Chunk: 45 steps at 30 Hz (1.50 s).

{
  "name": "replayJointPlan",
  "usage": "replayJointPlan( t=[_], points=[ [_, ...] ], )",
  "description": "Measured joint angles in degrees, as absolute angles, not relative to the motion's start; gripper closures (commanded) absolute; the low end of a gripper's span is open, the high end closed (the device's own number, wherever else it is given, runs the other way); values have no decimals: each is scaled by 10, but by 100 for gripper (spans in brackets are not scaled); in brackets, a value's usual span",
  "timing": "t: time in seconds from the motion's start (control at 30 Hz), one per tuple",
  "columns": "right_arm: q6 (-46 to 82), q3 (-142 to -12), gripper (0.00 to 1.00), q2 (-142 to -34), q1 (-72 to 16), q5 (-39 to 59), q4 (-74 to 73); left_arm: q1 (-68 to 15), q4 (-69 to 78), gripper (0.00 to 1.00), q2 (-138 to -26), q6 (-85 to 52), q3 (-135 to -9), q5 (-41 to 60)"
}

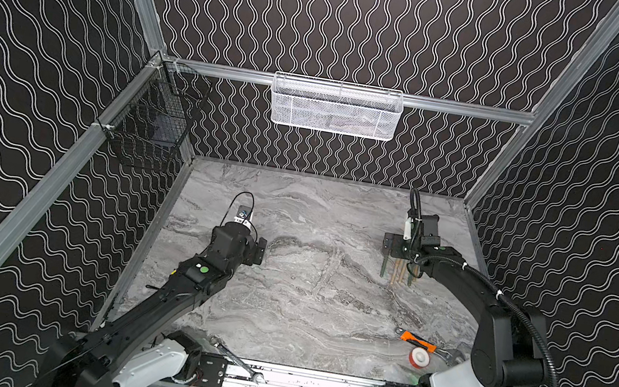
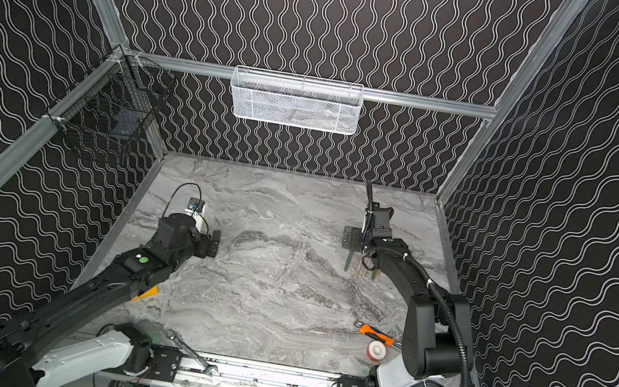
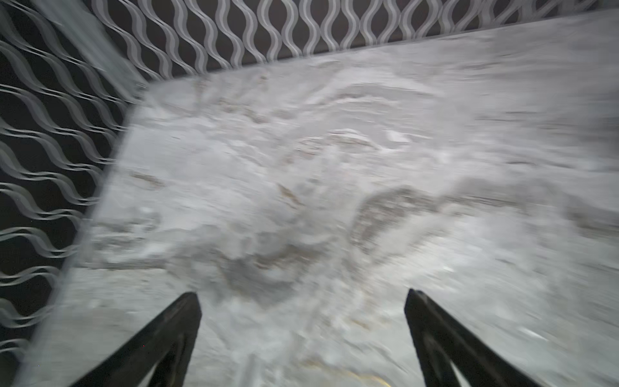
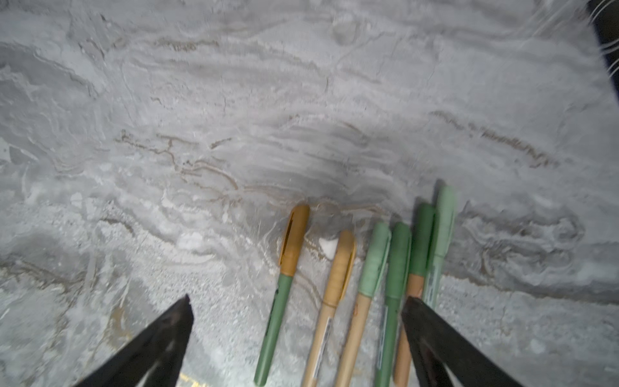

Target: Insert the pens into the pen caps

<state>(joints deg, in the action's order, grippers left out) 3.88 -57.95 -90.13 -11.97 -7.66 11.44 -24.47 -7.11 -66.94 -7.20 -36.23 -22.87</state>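
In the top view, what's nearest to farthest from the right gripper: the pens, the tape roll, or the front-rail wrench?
In a top view:
1. pens, just beneath the right gripper.
2. tape roll, toward the front right.
3. front-rail wrench, left of centre at the front.

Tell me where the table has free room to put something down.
Free: the wide middle of the table, between the left gripper and the pens, and the strip along the back wall. Crowded: the near right corner, with orange-handled tool and tape roll.
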Motion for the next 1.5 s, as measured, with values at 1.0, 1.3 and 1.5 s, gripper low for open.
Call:
replayJointPlan(
  t=[1.0,1.3,1.5],
  points=[
    [0,-137,0,-883,12,-169,-594,-75,598,1,-955,44,-198,-202],
    [21,-149,0,-879,17,-126,-650,-76,608,1,-957,44,-198,-197],
    [21,-148,0,-876,16,-126,-649,-76,608,1,-958,44,-198,-197]
  ],
)
